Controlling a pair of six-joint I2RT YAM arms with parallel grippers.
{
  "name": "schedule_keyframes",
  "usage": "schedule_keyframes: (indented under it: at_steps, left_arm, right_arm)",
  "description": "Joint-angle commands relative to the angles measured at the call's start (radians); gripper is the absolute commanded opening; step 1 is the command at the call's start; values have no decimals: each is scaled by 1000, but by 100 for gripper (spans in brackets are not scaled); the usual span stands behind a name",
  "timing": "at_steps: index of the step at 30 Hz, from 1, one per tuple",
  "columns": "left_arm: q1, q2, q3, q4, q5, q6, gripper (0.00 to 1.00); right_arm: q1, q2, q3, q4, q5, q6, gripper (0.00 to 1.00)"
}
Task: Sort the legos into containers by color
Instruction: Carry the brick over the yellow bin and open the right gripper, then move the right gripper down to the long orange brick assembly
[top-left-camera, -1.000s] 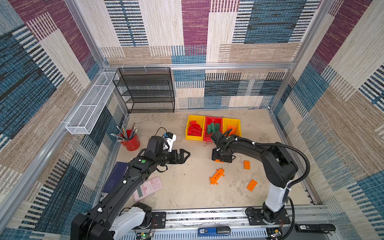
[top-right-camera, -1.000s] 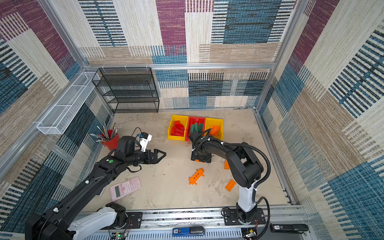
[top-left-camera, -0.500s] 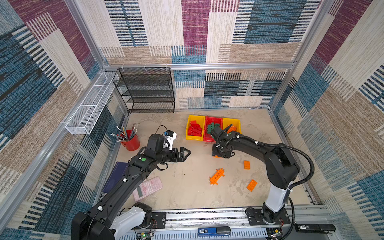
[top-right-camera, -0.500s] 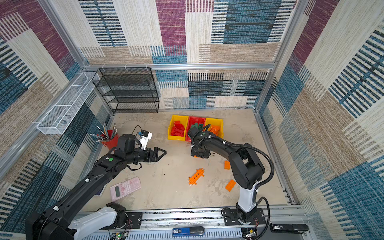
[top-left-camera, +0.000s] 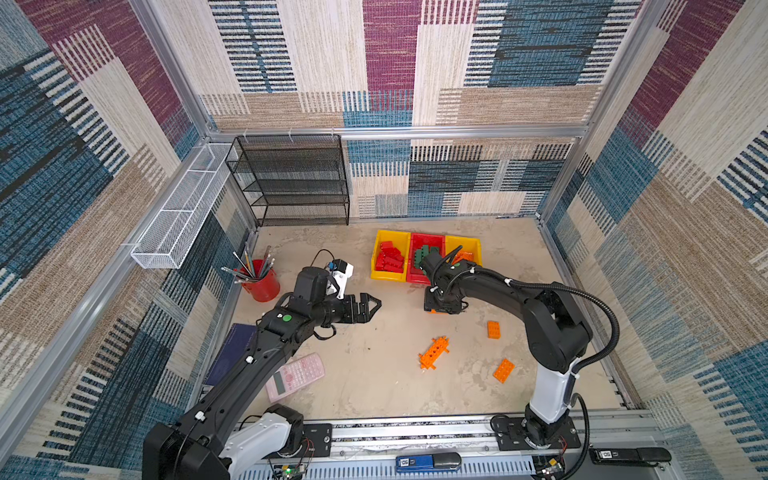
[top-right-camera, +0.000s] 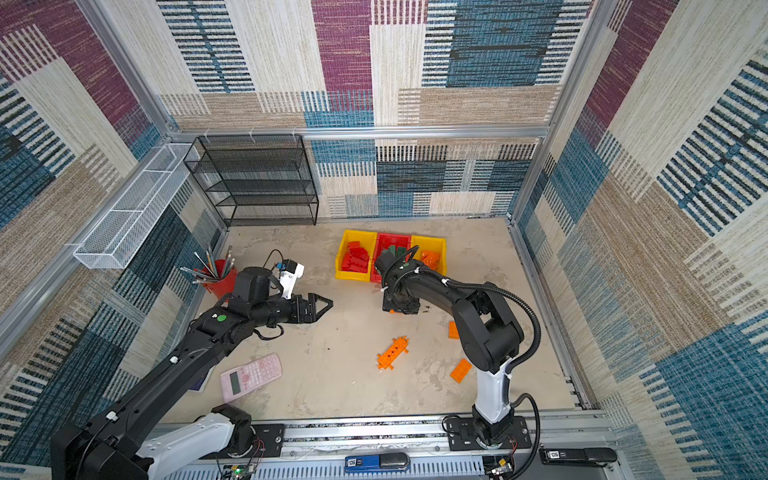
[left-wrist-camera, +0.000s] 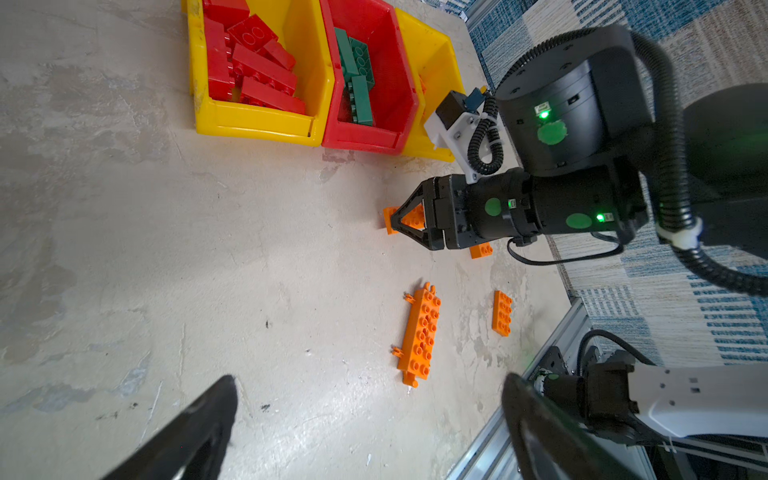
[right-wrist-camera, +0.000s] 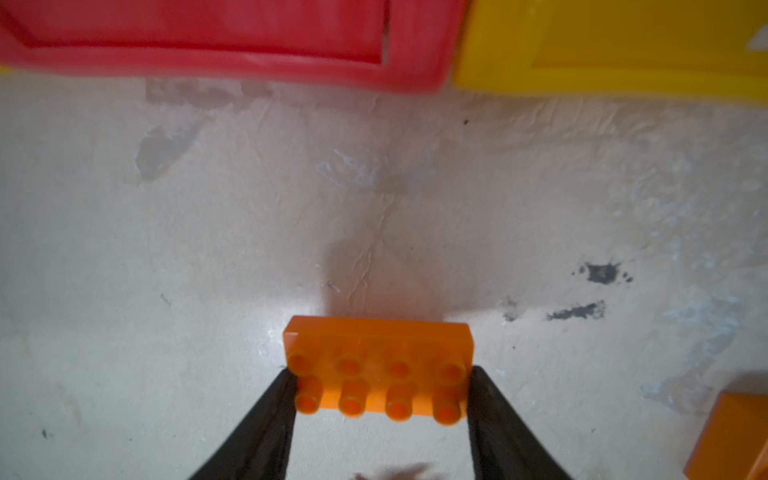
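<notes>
The right hand (right-wrist-camera: 382, 376) pinches an orange brick (right-wrist-camera: 378, 345) by its short ends, lifted above the desk (right-wrist-camera: 208, 249) just in front of the red bin (right-wrist-camera: 232, 62). The left hand (top-left-camera: 373, 307) hangs spread wide, well left of that bin. Green bricks (left-wrist-camera: 357, 79) lie inside it. Three more orange pieces (top-left-camera: 434, 353) lie farther out from it.
</notes>
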Motion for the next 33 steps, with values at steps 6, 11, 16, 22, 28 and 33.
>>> schedule_keyframes:
  at_steps: [6, 11, 16, 22, 28, 33]
  left_arm:
    - [0, 35, 40, -1, 12, 37, 100]
    - [1, 65, 72, 5, 23, 42, 100]
    - [1, 84, 106, 6, 22, 47, 100]
    - [1, 108, 142, -4, 20, 51, 100]
    - [0, 129, 177, -21, 4, 58, 100]
    - [1, 140, 203, -33, -18, 58, 100]
  right_arm:
    - [-31, -38, 30, -2, 47, -19, 58]
    - [-110, -70, 90, -31, 79, -65, 59]
    - [-226, -61, 175, -31, 105, -148, 59]
    - [-303, 51, 330, -12, 110, -224, 60]
    - [-325, 196, 494, -15, 77, -266, 65]
    - [-329, 288, 624, -59, 73, -295, 89]
